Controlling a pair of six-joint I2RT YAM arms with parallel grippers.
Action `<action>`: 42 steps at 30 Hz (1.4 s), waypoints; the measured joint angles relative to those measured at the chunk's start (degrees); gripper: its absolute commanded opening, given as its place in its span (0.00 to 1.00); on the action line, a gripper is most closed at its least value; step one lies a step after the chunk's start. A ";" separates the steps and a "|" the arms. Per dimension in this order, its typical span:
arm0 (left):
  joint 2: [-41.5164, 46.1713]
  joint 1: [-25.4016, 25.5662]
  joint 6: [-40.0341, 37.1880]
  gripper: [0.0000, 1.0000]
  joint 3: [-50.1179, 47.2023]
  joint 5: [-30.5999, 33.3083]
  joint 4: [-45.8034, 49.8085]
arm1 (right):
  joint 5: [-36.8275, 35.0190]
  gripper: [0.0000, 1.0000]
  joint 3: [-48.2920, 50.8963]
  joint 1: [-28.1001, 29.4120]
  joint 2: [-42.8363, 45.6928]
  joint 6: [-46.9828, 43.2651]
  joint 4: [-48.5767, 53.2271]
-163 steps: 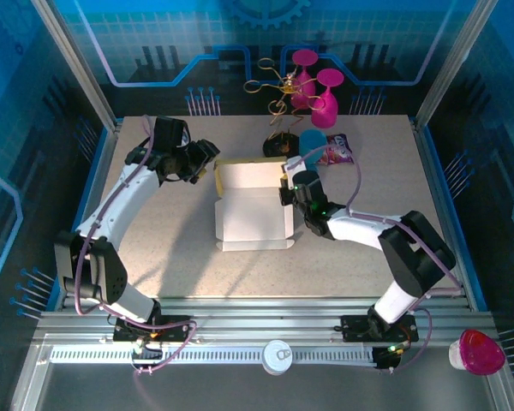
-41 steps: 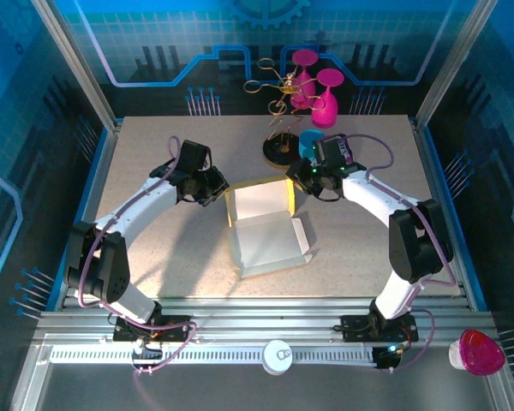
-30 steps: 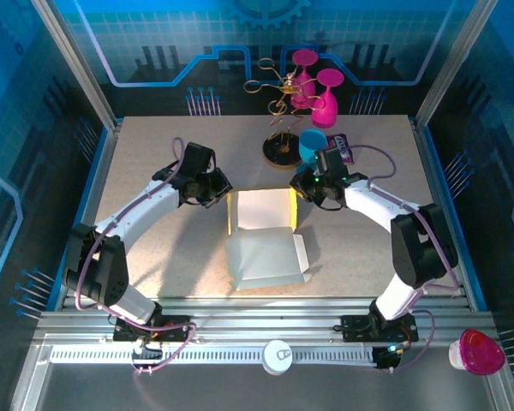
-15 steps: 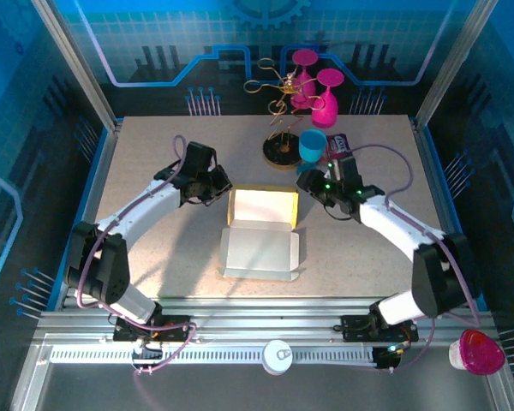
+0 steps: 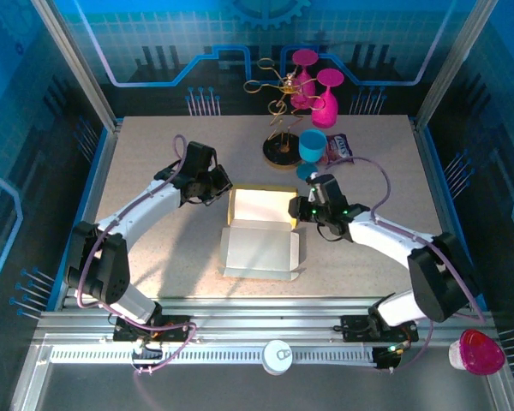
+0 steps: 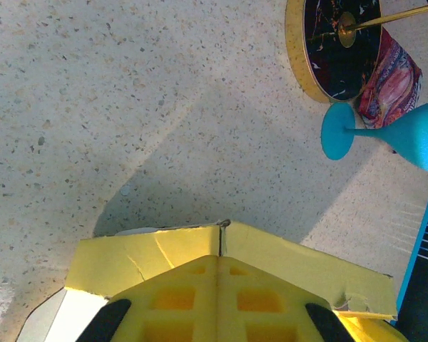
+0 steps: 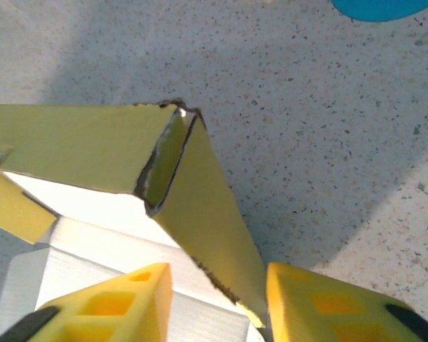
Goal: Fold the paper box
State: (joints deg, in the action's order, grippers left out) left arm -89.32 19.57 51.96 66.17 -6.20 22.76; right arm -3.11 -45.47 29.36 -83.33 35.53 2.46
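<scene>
Well, my left fingers (image 6: pixel 214 285) are pressed together at the back-left corner of the paper box (image 5: pixel 257 248), mid-surface (image 5: pixel 154 145); my right fingers (image 7: pixel 121 303) are spread astride its right wall. The purple packet (image 5: pixel 341 147) has print too blurred to read.

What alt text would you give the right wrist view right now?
A yellow side wall of the paper box stands between the open yellow fingers of the right gripper, unclamped. Its white inside lies to the left; speckled table surrounds the corner, a blue goblet base at the top edge.
</scene>
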 measured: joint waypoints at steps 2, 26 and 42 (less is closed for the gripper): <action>0.00 0.00 -0.02 0.04 0.00 0.00 0.00 | -1.77 0.27 -0.87 0.72 -1.84 -1.36 0.02; 5.49 -4.46 -2.62 0.53 3.67 0.15 4.66 | -22.73 0.00 9.99 8.20 -9.29 -18.58 -38.49; 2.21 -4.83 -2.27 0.60 -1.33 -4.46 3.34 | -23.43 0.00 8.61 9.33 -15.21 -16.02 -43.74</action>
State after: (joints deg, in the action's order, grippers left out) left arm -87.11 14.74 49.69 64.84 -10.66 26.11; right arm -26.55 -36.86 38.70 -98.54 19.51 -41.28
